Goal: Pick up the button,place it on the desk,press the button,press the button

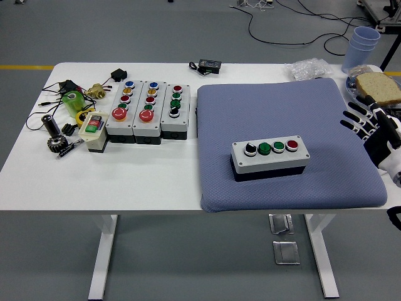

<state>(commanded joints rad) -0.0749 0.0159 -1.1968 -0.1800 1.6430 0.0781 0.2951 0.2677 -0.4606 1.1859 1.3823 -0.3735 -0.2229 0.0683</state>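
A grey button box [270, 158] with a black selector knob, two green buttons and a red button lies on the blue-grey mat [282, 113], near its front middle. My right hand [369, 128] hovers over the mat's right edge, well to the right of the box, fingers spread and holding nothing. The left arm is out of sight.
Three more button boxes [147, 111] stand side by side left of the mat, with a small cream switch box [93, 130], cables and small parts further left. At the back right are stacked blue cups [362, 46], a plastic bag [308, 68] and bread slices [378, 86].
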